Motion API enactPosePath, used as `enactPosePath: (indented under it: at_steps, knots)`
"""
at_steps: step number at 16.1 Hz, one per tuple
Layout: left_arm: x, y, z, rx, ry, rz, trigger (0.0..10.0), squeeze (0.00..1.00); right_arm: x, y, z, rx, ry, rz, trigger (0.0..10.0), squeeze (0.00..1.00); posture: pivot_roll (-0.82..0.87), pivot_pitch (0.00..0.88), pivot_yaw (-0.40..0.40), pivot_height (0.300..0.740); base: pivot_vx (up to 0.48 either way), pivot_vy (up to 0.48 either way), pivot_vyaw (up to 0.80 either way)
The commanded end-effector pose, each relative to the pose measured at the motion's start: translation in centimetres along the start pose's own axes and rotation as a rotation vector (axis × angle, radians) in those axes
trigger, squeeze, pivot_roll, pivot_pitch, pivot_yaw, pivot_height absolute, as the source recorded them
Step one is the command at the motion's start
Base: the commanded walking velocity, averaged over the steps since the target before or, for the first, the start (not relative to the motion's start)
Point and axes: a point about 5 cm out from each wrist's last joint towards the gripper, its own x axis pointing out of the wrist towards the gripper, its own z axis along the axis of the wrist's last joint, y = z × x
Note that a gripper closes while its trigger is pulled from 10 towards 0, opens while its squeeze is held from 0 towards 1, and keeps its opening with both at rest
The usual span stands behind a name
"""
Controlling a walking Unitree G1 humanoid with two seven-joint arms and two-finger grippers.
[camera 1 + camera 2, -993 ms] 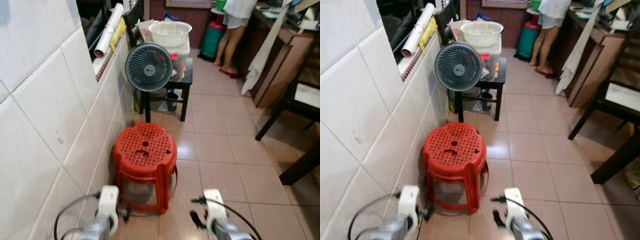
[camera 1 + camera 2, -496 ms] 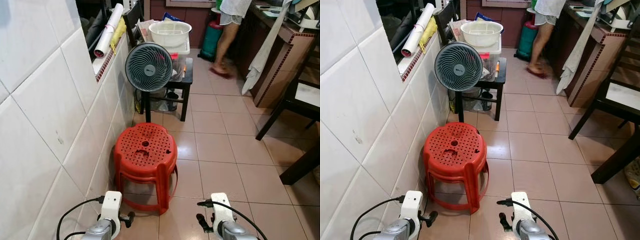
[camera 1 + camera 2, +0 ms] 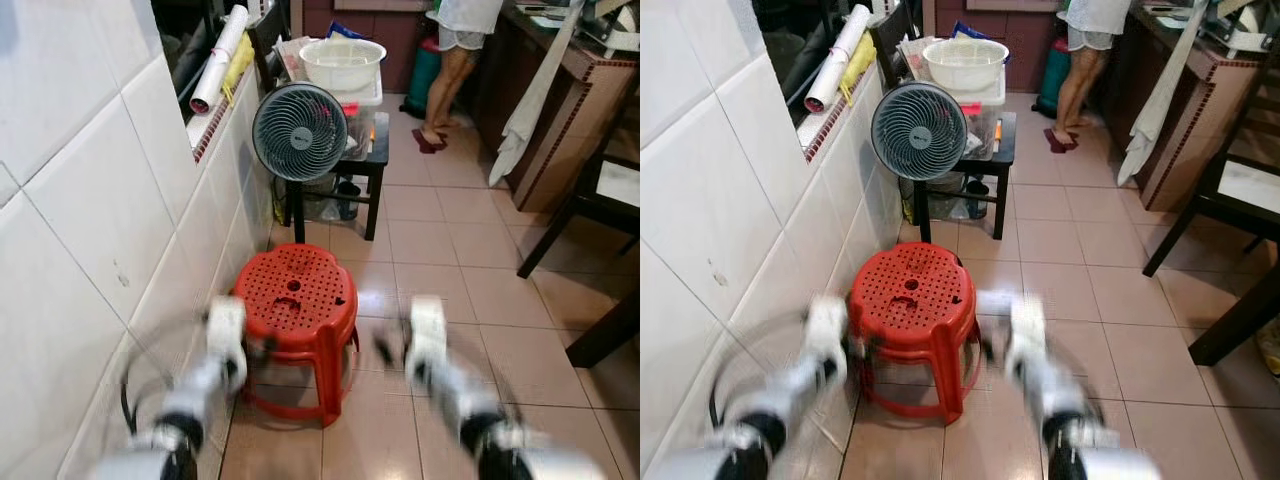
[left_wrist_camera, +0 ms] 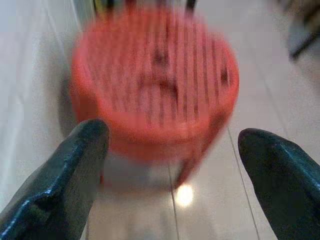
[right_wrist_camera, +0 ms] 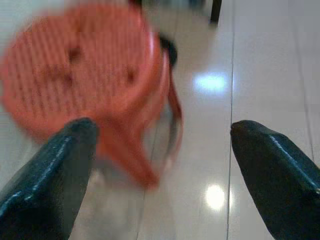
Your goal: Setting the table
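Observation:
A red perforated plastic stool [image 3: 295, 295] stands on the tiled floor close to the wall. My left gripper [image 3: 238, 342] is raised at the stool's left side and my right gripper [image 3: 400, 338] at its right side; both are motion-blurred in the eye views. In the left wrist view the left gripper [image 4: 172, 150] is open, its black fingers [image 4: 75, 165] spread wide with the stool [image 4: 155, 80] just beyond them. In the right wrist view the right gripper [image 5: 160, 140] is also open, with the stool [image 5: 85, 70] ahead and off to one side.
A white tiled wall [image 3: 90, 200] runs along the left. Behind the stool stand a grey fan [image 3: 299, 131] and a small black table carrying a white basin [image 3: 343, 62]. A person [image 3: 455, 60] stands at the back. Dark wooden furniture legs [image 3: 590, 200] lie to the right.
Both arms have swung up from the bottom edge to either side of the red stool, blurring as they go. The person at the back has shifted their stance.

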Motion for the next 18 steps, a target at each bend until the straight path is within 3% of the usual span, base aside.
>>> enactPosePath:
  at_steps: [1, 3, 6, 8, 11, 13, 15, 18]
  knots:
    - [0.0, 0.2, 0.7, -0.010, -0.042, -0.010, 10.0, 0.00, 0.0, -0.3, 0.3, 0.012, -0.015, 0.010, 10.0, 0.00, -0.16, 0.000, 0.017, 0.740, 0.000, 0.000, 0.00]
    - [-0.1, 0.5, 2.1, 0.037, -0.128, -0.044, 10.0, 0.00, 0.1, -0.4, 2.2, -0.039, -0.084, 0.029, 10.0, 0.00, -0.15, 0.000, 0.016, 0.740, 0.000, 0.000, 0.00]
    - [-0.5, 1.6, 2.6, -0.016, -0.162, -0.045, 10.0, 0.00, 0.1, -0.7, 4.9, -0.078, -0.179, 0.093, 10.0, 0.00, -0.14, 0.000, 0.014, 0.740, 0.000, 0.000, 0.00]
    - [-1.9, 2.4, 2.6, 0.104, -0.285, -0.008, 10.0, 0.00, -0.3, -0.7, 6.2, -0.169, -0.248, 0.142, 10.0, 0.00, -0.12, 0.000, 0.015, 0.740, 0.000, 0.000, 0.00]
    - [-3.1, 2.3, 1.0, 0.039, -0.306, -0.007, 10.0, 0.00, -0.9, -0.6, 5.2, -0.156, -0.250, 0.219, 10.0, 0.00, -0.11, 0.000, 0.009, 0.740, 0.000, 0.000, 0.00]
    - [-4.8, 1.7, -0.5, 0.035, -0.350, 0.010, 10.0, 0.00, -2.1, -1.6, 2.8, -0.124, -0.261, 0.160, 10.0, 0.00, -0.10, 0.000, 0.001, 0.740, 0.000, 0.000, 0.00]
    - [-6.0, 1.6, -1.7, 0.033, -0.349, 0.017, 10.0, 0.00, -3.2, -2.4, 0.9, -0.034, -0.255, 0.079, 10.0, 0.00, -0.09, 0.000, -0.007, 0.740, 0.000, 0.000, 0.00]
    - [-7.4, 1.3, -1.7, 0.000, -0.360, 0.022, 10.0, 0.00, -5.1, -2.5, 0.3, -0.035, -0.316, 0.024, 10.0, 0.00, -0.10, 0.000, 0.001, 0.740, 0.000, 0.000, 0.00]
